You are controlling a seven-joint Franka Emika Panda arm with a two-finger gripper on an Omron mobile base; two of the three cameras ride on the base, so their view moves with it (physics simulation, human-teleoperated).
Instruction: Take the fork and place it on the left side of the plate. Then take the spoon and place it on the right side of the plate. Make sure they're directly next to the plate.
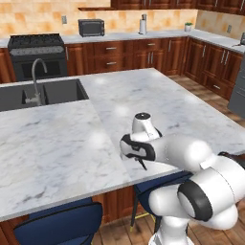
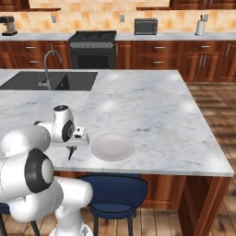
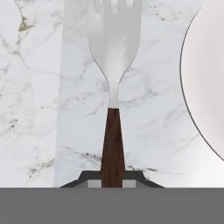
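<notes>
Pincer (image 3: pixel 113 183): pinching the fork (image 3: pixel 113 65) by its dark handle.
Fork: hanging over the marble table (image 2: pixel 152 106), left of the plate (image 2: pixel 113 146), not yet set down.
Left: release fork beside plate; then the spoon.

both base views look forward and down over the bench (image 1: pixel 57 143) from behind; hand view close above it.

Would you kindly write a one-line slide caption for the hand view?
Jaws shut on the fork by its dark handle, above the marble counter, the plate close beside it.
</notes>
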